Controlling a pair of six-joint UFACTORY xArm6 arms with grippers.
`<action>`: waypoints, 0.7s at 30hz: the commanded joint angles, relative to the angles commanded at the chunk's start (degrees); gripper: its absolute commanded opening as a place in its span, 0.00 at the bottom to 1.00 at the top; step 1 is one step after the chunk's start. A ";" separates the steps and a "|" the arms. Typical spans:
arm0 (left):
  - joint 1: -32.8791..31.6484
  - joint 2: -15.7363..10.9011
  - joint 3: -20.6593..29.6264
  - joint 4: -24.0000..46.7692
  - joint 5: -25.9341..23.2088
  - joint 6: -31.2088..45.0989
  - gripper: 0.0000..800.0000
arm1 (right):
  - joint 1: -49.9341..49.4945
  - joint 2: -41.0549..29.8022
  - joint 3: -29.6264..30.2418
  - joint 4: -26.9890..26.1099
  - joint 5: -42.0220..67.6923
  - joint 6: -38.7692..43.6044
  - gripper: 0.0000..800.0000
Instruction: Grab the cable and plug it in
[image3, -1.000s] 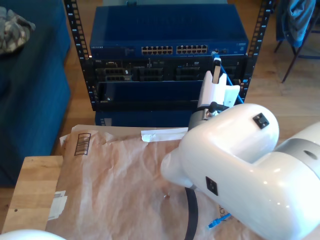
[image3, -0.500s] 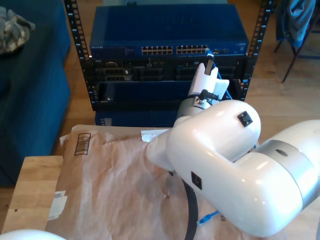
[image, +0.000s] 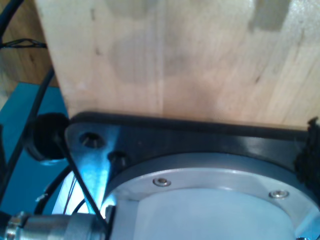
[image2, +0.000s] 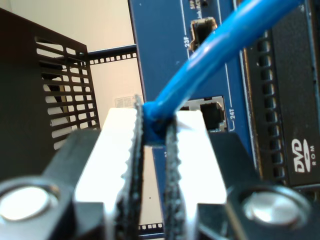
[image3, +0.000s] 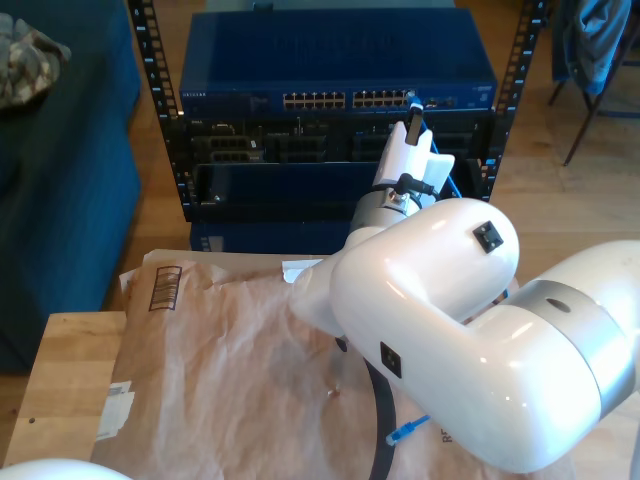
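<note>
Second gripper is pinched tight on the cable, the blue jacket clamped between the ribbed pads with the plug end hidden at the pinch. In the second wrist view the jaws sit just before the blue switch, right beside the port marked 24T; whether the plug has entered it cannot be told. In the exterior view the second gripper now stands up against the upper port row of the switch, at the end of that row toward the exterior view's right. A second ago it hung at about the same height and slightly further toward the exterior view's right, so the arm has moved level along the ports. The loose end of the cable lies on the brown paper near the arm's base, having slid toward the exterior view's left as the arm turned. Judgement: the grab is done and the task is at the insertion; what remains is fine alignment and a straight push into the socket. A slight angle could jam the clip against the port edge. The first wrist view gives pale wood and a metal flange; first gripper's jaws are spread.
</note>
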 joint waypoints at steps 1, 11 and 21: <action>0.00 0.00 0.00 0.00 0.00 0.00 1.00 | 0.00 0.00 0.00 0.53 0.00 -0.79 0.00; 0.00 0.00 0.00 0.00 0.00 0.00 1.00 | 0.09 0.62 -0.35 1.23 -0.09 -5.01 0.00; 0.00 0.00 0.00 0.00 -0.09 0.00 1.00 | 1.05 2.73 -4.31 4.22 -0.09 -7.21 0.00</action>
